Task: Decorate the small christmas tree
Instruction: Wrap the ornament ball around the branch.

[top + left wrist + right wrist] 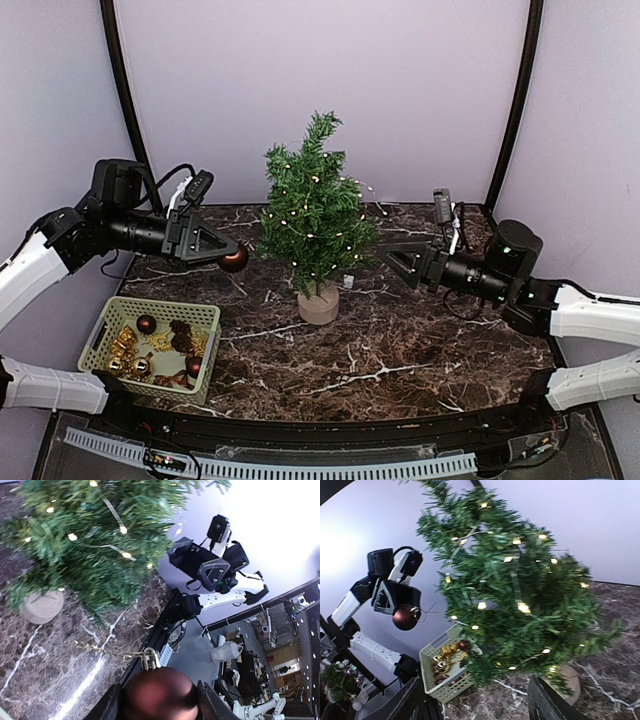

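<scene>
The small christmas tree (315, 205), dark green with lit warm lights, stands on a tan round base (319, 304) mid-table; it also shows in the left wrist view (95, 545) and the right wrist view (520, 590). My left gripper (226, 255) is shut on a dark red bauble (234, 259), held in the air left of the tree; the bauble (160, 695) with its silver cap and thread fills the space between the jaws. My right gripper (395, 262) is open and empty, just right of the tree, its fingers (545, 702) wide apart.
A pale green basket (100, 335) at the front left holds gold and dark red ornaments and pine cones; it also shows in the right wrist view (432, 685). The marble table ends at black frame posts and a grey backdrop.
</scene>
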Motion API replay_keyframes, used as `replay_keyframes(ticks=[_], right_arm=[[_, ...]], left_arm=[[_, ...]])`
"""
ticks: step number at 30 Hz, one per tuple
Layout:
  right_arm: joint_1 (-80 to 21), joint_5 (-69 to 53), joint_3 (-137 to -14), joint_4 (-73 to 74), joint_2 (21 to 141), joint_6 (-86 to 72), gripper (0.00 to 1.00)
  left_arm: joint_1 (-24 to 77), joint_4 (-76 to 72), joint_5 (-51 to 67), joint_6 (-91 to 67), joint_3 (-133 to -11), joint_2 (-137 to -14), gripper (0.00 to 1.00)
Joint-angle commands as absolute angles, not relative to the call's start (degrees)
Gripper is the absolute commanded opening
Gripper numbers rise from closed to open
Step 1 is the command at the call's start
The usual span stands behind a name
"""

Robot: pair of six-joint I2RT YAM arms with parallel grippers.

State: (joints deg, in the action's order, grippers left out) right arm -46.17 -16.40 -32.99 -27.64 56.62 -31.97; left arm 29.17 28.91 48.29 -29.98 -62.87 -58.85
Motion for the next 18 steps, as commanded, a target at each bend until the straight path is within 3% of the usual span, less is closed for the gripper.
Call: replay_keyframes(ticks=[1,5,18], right_arm=[[-49.79,-18.74,-36.05,-35.99,59.38,-32.12,0.71],[-50.67,-16.38,-36.65,-36.3,60.41,-33.17,0.71],[-54.25,-8.11,-37.37,-33.02,62.95,-30.8,0.71]], left_arm=[[33.33,16.48,51.44,-33.33,-64.11,-60.99,0.4],[34.51,10.93,49.99,-35.51,-64.34,-62.95,0.4],[34.49,12.6,46.57,-39.25,-62.8,-67.74,0.41]])
